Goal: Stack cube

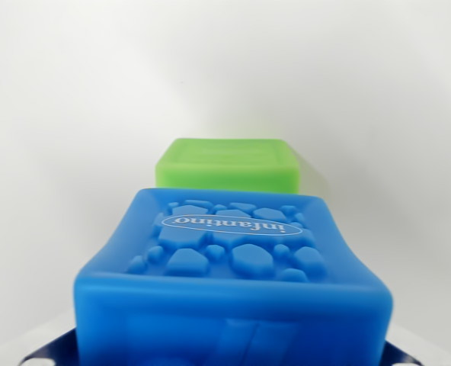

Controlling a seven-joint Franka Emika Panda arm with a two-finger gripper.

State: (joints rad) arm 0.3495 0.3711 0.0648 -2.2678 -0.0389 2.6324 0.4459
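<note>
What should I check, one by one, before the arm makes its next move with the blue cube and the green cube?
1. Blue cube in view: ok, it fills the lower middle of the wrist view, embossed face visible.
2. Green cube in view: ok, it shows just above and beyond the blue cube.
3. Top of green cube free: ok, nothing lies on it.
4. Grip on blue cube: cannot tell, the fingers are not clearly visible; only dark parts show at the bottom corners.
5. Blue cube lifted off the surface: cannot tell.
6. Gap between the two cubes: cannot tell, the blue cube hides the green cube's lower part.
</note>
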